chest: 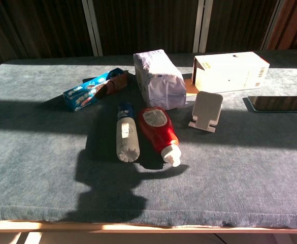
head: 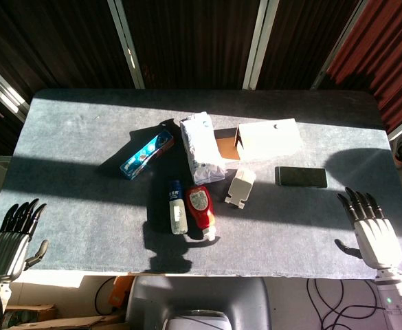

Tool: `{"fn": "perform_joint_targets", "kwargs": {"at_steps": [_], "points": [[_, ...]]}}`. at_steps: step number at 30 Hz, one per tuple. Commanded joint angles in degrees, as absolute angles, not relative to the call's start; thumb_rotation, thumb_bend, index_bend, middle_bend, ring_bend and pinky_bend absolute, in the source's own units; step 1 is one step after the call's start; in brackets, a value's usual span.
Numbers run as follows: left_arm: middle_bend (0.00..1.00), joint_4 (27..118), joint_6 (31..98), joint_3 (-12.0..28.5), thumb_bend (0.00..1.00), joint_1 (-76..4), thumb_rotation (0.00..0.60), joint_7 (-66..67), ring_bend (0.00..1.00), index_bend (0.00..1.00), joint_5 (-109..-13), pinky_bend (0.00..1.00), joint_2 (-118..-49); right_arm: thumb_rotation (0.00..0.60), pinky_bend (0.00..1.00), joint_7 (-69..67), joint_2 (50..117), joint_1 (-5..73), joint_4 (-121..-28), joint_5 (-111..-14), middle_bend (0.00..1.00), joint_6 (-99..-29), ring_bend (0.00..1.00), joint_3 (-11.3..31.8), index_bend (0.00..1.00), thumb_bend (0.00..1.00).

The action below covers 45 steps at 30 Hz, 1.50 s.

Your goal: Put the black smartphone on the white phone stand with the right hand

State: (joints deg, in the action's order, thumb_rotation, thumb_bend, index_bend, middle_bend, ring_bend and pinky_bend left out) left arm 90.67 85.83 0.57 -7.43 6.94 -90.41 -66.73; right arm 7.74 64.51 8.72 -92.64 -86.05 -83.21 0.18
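The black smartphone lies flat on the grey table at the right, also seen at the right edge of the chest view as a dark slab. The white phone stand sits upright to its left, near the table's middle. My right hand hovers open over the table's front right corner, nearer me than the phone, fingers spread, holding nothing. My left hand is open at the front left corner. Neither hand shows in the chest view.
A white carton stands behind the phone and stand. A white wrapped pack, a blue box, a white bottle and a red bottle lie around the table's middle. Table edge runs along the front.
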Motion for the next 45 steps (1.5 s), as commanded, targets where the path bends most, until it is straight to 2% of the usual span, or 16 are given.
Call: {"fn": "perform_joint_targets", "kwargs": {"at_steps": [1, 6, 11, 14, 17, 21, 29, 45], "points": [[0.0, 90.5, 85.57, 0.73, 0.38, -7.54, 0.6, 6.96, 0.0, 0.0, -90.14, 0.03, -66.85, 0.6, 0.0, 6.83, 64.23, 9.38, -92.09, -84.91, 0.0, -81.65, 0.0, 1.02, 0.0, 0.29], [0.0, 90.61, 85.26, 1.01, 0.38, -7.78, 0.6, 6.79, 0.0, 0.0, -89.89, 0.03, -66.93, 0.6, 0.0, -0.61, 64.48, 14.4, -86.2, -81.63, 0.0, -72.93, 0.0, 4.02, 0.0, 0.29], [0.0, 90.35, 84.28, 1.58, 0.38, -8.53, 0.6, 6.83, 0.0, 0.0, -89.35, 0.03, -67.44, 0.6, 0.01, -14.75, 68.64, 22.73, -71.23, -76.88, 0.01, -57.36, 0.0, 7.73, 0.0, 0.29], [0.0, 90.25, 82.98, 1.95, 0.37, -9.17, 0.6, 7.69, 0.0, 0.0, -88.43, 0.03, -67.83, 0.6, 0.04, -22.38, 72.04, 27.6, -61.64, -77.2, 0.04, -48.55, 0.0, 8.02, 0.03, 0.29], [0.0, 90.24, 81.99, 2.11, 0.37, -9.71, 0.6, 8.47, 0.0, 0.0, -87.91, 0.03, -68.25, 0.6, 0.09, -26.38, 76.27, 31.6, -51.52, -79.25, 0.08, -43.24, 0.0, 7.26, 0.1, 0.29], [0.0, 90.33, 80.52, 2.15, 0.37, -10.22, 0.6, 9.79, 0.0, 0.0, -86.85, 0.03, -68.63, 0.6, 0.12, -29.6, 80.45, 35.27, -44.03, -81.97, 0.12, -39.13, 0.0, 5.68, 0.18, 0.29], [0.0, 90.29, 79.75, 2.49, 0.37, -10.68, 0.6, 10.67, 0.0, 0.0, -85.74, 0.03, -68.95, 0.6, 0.12, -29.09, 86.79, 40.53, -33.58, -84.4, 0.15, -32.08, 0.0, 3.08, 0.23, 0.29], [0.0, 90.28, 79.59, 2.44, 0.38, -10.88, 0.6, 10.94, 0.0, 0.0, -85.17, 0.03, -69.01, 0.6, 0.12, -27.37, 93.32, 43.62, -25.74, -84.74, 0.21, -26.86, 0.03, 1.32, 0.37, 0.29]]}}
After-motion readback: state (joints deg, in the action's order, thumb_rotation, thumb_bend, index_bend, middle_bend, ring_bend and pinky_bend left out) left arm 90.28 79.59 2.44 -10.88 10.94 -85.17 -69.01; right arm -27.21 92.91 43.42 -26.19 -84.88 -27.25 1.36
